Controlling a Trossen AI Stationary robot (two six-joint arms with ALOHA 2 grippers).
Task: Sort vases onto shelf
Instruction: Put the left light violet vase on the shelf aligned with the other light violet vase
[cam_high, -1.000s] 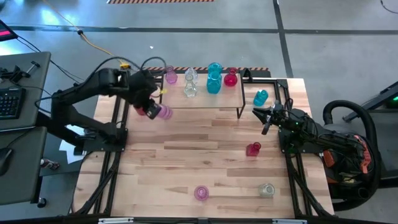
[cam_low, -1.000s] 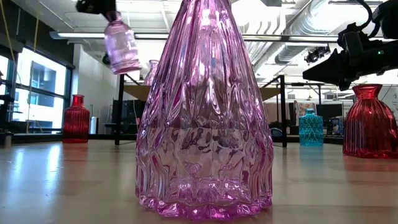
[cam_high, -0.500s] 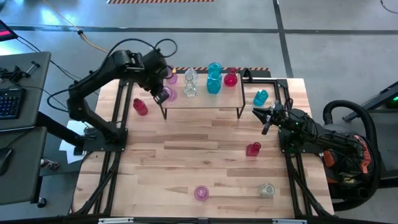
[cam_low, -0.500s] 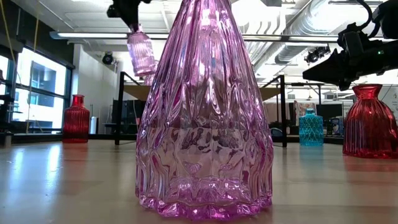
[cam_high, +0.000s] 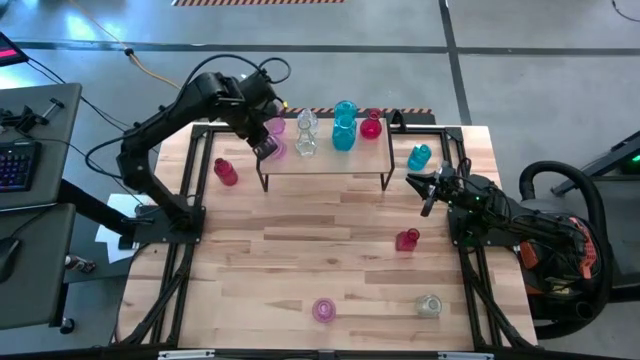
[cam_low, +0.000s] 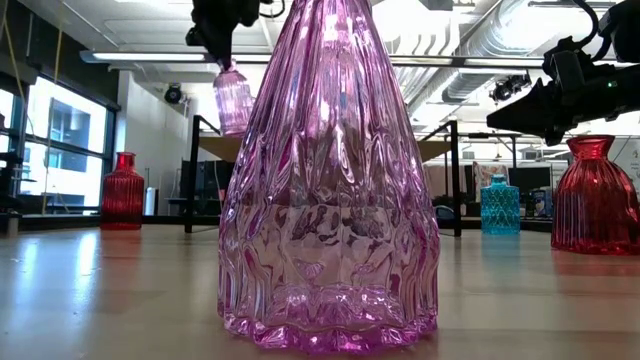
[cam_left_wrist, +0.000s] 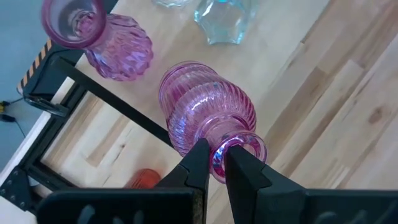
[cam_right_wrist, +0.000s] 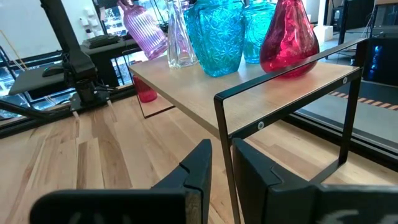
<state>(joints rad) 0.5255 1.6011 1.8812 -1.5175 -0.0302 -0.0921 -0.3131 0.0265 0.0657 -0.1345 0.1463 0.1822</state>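
Up at the top left of the high view, the left gripper (cam_high: 265, 146) is pinched tight on the rim of a ribbed pink vase (cam_high: 270, 149), holding it over the left end of the shelf (cam_high: 325, 160). From the left wrist view you can see the two fingers (cam_left_wrist: 198, 163) clamping the vase's lip (cam_left_wrist: 239, 149), with the vase tilted and its body hanging above the shelf board. Just beside it, toward the frame's upper left, sits another pink vase (cam_left_wrist: 102, 38), and two clear ones (cam_left_wrist: 225, 18) at the top edge. On the shelf moving right in the high view: two clear vases, two teal vases (cam_high: 343, 127), then a red one (cam_high: 371, 125).

Right gripper (cam_high: 428, 195) hangs at the right side of the table, near a loose teal vase (cam_high: 419, 156), fingers almost together and holding nothing. Other loose ones: red (cam_high: 226, 171) at left, red (cam_high: 407, 239) center right, pink (cam_high: 324, 309) and clear (cam_high: 429, 305) along the bottom.
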